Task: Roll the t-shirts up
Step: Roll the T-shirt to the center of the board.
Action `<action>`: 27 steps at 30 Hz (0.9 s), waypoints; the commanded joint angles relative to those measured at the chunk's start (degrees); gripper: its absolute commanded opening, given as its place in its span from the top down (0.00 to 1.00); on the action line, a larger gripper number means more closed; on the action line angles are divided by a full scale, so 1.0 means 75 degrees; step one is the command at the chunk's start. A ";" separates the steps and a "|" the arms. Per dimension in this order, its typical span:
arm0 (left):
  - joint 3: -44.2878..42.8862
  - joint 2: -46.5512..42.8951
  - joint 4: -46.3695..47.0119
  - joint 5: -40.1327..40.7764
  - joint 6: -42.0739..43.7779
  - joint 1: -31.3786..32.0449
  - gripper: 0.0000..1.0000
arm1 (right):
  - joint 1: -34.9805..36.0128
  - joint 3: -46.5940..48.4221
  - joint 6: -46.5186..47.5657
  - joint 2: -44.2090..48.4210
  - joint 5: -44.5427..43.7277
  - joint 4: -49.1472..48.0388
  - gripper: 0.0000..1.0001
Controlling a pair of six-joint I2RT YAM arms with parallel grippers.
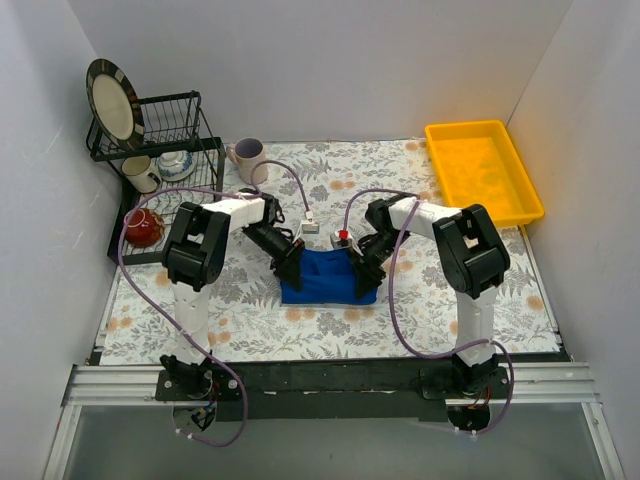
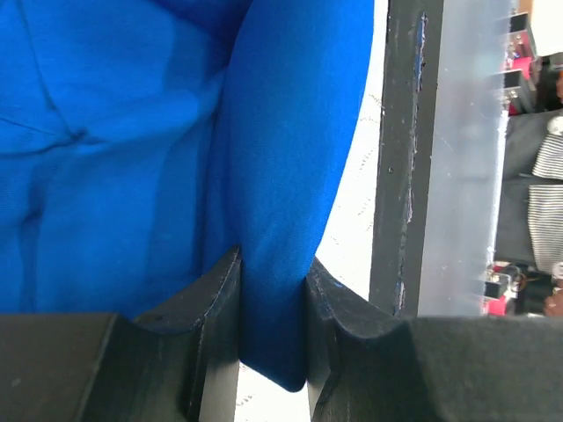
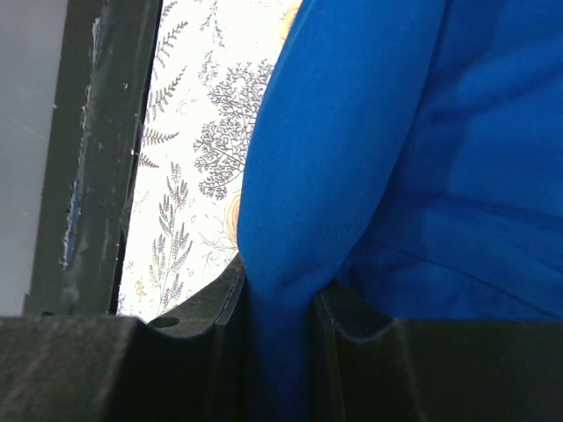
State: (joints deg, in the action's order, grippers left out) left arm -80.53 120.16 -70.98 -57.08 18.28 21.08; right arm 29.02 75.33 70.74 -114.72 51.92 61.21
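Note:
A royal-blue t-shirt (image 1: 328,278) lies bunched into a compact folded bundle on the floral cloth in the middle of the table. My left gripper (image 1: 288,262) is shut on its left edge; in the left wrist view a fold of blue fabric (image 2: 273,220) is pinched between the black fingers (image 2: 215,303). My right gripper (image 1: 362,262) is shut on its right edge; in the right wrist view blue fabric (image 3: 308,193) runs down between the fingers (image 3: 220,308). No lettering or graphic shows.
A black dish rack (image 1: 160,170) with a plate (image 1: 112,100), mugs and a red bowl (image 1: 142,228) stands at the back left. A dusty-pink mug (image 1: 246,157) sits beside it. A yellow tray (image 1: 482,170) is at the back right. Purple cables loop over the table.

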 commanded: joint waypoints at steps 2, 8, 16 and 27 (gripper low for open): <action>-0.0523 0.0418 -0.1118 0.1258 0.0527 -0.0490 1.00 | -0.0435 0.0233 0.0142 -0.0570 -0.0653 0.1788 0.90; -0.1156 0.1146 -0.1118 0.1247 0.0434 -0.0842 1.00 | -0.0634 0.0432 -0.0033 -0.1262 -0.0501 0.1799 0.90; -0.0900 0.1405 -0.0919 0.1657 0.0621 -0.0924 0.92 | -0.0752 0.1823 -0.1016 -0.2748 -0.0864 0.1811 0.88; 0.0459 -0.1698 0.1315 0.2523 -0.0023 -0.0691 0.50 | -0.0740 0.2507 -0.1405 -0.3325 -0.1168 0.1811 0.90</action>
State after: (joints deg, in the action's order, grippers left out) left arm -79.70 120.11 -70.15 -51.96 18.59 16.51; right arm 25.32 94.00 59.92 -136.57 58.00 77.28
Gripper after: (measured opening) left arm 0.442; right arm 0.319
